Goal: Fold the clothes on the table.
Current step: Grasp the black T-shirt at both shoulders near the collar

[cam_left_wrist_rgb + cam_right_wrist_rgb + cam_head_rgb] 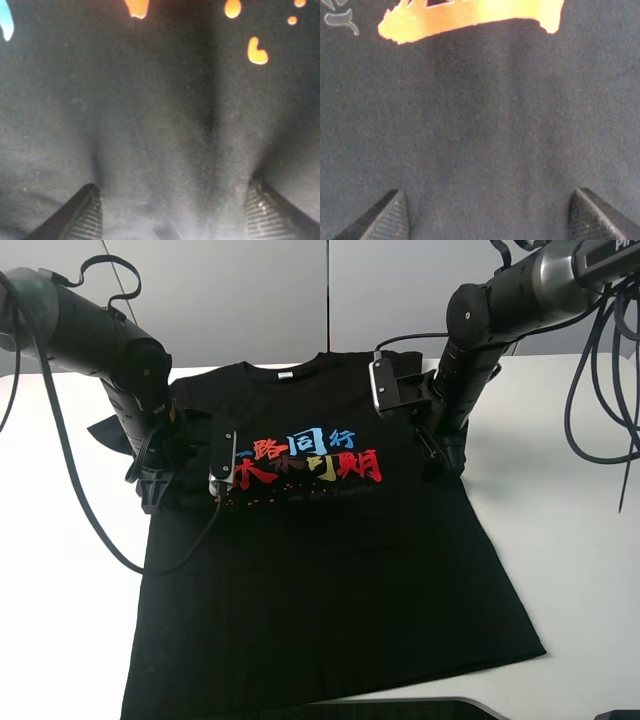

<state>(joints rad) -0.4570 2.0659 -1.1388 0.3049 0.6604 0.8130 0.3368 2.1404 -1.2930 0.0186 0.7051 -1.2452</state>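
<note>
Tbl (560, 540): L arm (100, 340), R arm (500, 305) atop tee (330, 580)

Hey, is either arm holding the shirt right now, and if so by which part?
Nothing is gripped yet. Both pairs of jaws stand open on the T-shirt, near its chest print, cloth between them unpinched.

Robotics lab or test cell, pretty clearly — a plain white table (570, 540) is spread beneath the left arm (90, 335) and right arm (510, 300), grey wall panels (230, 300) are seen right behind them, and loose black cables (628, 370) are left dangling beside the right arm.
</note>
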